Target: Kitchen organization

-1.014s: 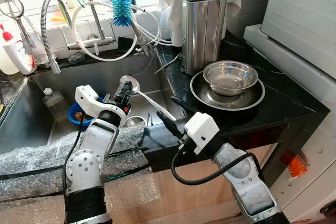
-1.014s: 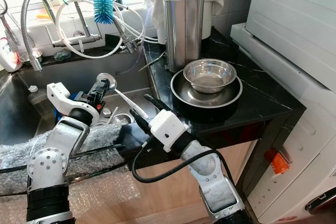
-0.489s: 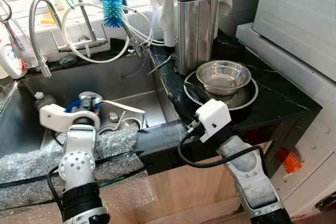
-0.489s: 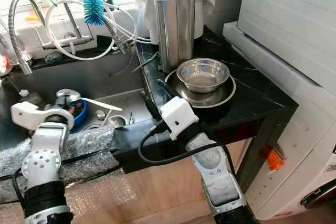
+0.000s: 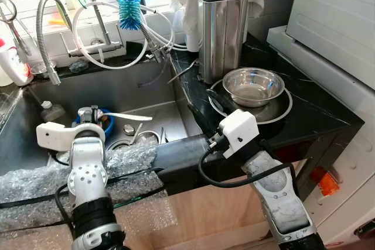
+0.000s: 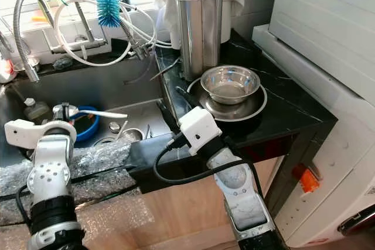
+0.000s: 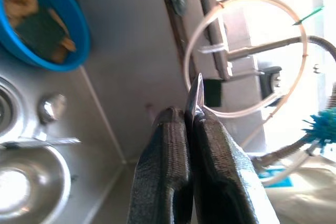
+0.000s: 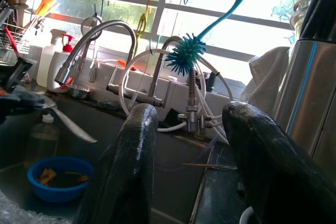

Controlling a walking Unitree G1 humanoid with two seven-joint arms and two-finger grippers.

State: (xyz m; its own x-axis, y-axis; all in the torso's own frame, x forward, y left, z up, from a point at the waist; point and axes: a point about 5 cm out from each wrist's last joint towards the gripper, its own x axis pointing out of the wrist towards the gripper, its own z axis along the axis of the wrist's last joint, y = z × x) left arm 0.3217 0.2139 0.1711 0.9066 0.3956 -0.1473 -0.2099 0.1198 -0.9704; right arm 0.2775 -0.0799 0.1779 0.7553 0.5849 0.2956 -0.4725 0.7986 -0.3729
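Observation:
My left gripper (image 5: 88, 112) is shut on a metal ladle (image 5: 132, 116) and holds it over the sink (image 5: 146, 86). The handle points level toward the counter. In the left wrist view the fingers (image 7: 173, 145) pinch a thin metal edge above a blue bowl (image 7: 39, 22). My right gripper (image 5: 206, 108) is open at the black counter's sink-side edge, just left of the metal plate (image 5: 282, 107) that carries a steel bowl (image 5: 253, 85). Nothing is between the right fingers (image 8: 134, 150).
A steel knife block (image 5: 222, 27) stands behind the plate. Faucets, hoses and a blue bottle brush (image 5: 129, 10) hang over the sink's back. A small bottle (image 5: 51, 110) and strainers (image 5: 146, 137) lie in the sink. Bubble wrap (image 5: 35, 174) covers the front rim. A white appliance (image 5: 334, 21) stands on the right.
My left gripper has swung left over the sink with the ladle, whose handle now lies level. The right gripper has risen to the counter's edge beside the plate. The camera has shifted too.

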